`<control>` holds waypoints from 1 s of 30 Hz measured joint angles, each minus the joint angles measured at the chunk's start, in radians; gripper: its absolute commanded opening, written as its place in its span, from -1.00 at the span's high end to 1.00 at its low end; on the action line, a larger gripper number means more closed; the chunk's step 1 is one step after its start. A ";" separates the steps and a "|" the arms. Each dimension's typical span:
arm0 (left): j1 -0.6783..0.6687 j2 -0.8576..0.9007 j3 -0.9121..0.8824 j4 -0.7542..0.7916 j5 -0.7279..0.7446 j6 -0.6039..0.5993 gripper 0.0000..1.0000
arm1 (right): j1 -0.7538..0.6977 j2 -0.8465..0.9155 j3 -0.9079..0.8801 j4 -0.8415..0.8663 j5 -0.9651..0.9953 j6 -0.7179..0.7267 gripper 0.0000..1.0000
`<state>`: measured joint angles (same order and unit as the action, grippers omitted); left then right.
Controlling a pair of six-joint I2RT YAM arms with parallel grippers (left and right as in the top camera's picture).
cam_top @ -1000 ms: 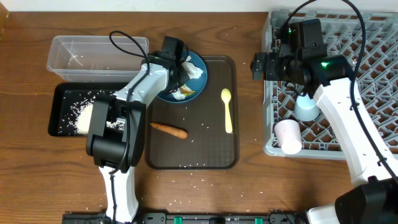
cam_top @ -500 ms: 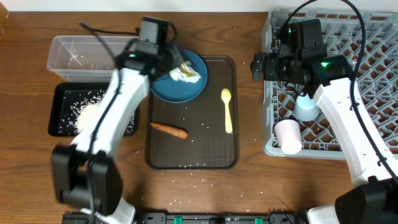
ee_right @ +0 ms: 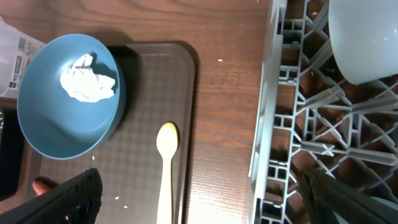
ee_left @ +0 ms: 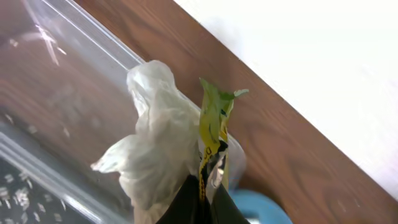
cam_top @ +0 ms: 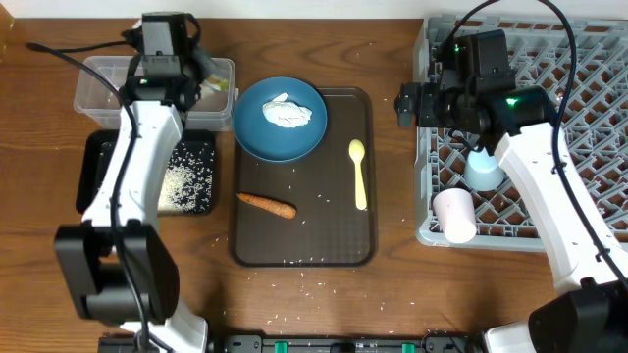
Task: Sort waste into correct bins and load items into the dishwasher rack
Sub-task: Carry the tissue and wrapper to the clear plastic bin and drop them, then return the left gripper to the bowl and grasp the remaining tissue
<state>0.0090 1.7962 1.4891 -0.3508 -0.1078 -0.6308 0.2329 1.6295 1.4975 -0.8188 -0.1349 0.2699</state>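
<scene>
Held waste: the paper-and-wrapper wad [ee_left: 158, 149], crumpled white paper bunched with a yellow-green wrapper, is up in the air over the clear tub [cam_top: 103, 93], at the end nearest the plate.
Left tool [ee_left: 198, 202]: clenched on the wad's lower end, dark tips pinching paper and wrapper together.
Clear tub: nothing sizeable in it yet that I can see, only a few specks; the drop looks like the next step.
Black tray [cam_top: 93, 176]: just below the tub, a spread of rice [cam_top: 182, 181] already in it.
Blue plate [cam_top: 285, 142]: on the brown serving tray [cam_top: 304, 240], one more paper wad [cam_top: 285, 111] on it, so the plate isn't ready to load.
Carrot [cam_top: 267, 204]: lying on the serving tray, unsorted.
Yellow spoon [cam_top: 359, 175]: on the same tray, not loaded.
Loose grains [cam_top: 304, 289]: scattered over the tabletop in front of the tray, uncollected.
Dishwasher rack [cam_top: 589, 88]: pink cup [cam_top: 454, 213] and light blue cup [cam_top: 483, 169] inside, white bowl [ee_right: 367, 37] in too.
Right tool [cam_top: 407, 105]: spread wide, grasping nothing, hovering beside the rack's left wall.
Progress: I'd judge roughly halfway; three dishes are racked, and one wad, the carrot, the plate and the spoon are left.
</scene>
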 measured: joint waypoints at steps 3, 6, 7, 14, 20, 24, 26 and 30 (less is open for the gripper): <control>0.014 0.056 0.000 0.048 -0.025 0.004 0.19 | 0.000 0.000 0.000 0.000 0.000 0.000 -0.97; 0.023 0.106 0.000 0.061 -0.036 0.006 -0.08 | 0.000 0.000 0.000 0.000 0.000 0.000 -0.99; 0.026 0.119 0.000 0.064 -0.038 0.002 -0.11 | 0.000 0.000 0.000 -0.001 0.000 0.000 -0.99; 0.031 0.104 0.000 0.090 -0.025 0.014 -0.15 | 0.000 0.000 0.000 -0.004 0.000 0.000 -0.98; -0.006 -0.021 0.000 -0.011 0.132 0.091 -0.21 | 0.000 0.000 0.000 -0.007 0.000 0.000 -0.99; -0.107 -0.064 0.002 -0.112 0.172 0.088 -0.22 | 0.000 0.000 0.000 -0.007 0.001 0.000 -0.98; -0.172 -0.042 0.002 -0.123 0.181 0.071 -0.23 | 0.000 0.000 0.000 -0.007 0.001 -0.002 -0.99; -0.277 0.050 0.002 -0.119 0.142 0.020 -0.38 | 0.002 0.000 0.000 -0.019 0.001 -0.014 -0.98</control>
<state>-0.2676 1.8462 1.4914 -0.4702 0.0345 -0.6109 0.2352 1.6295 1.4975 -0.8375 -0.1337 0.2554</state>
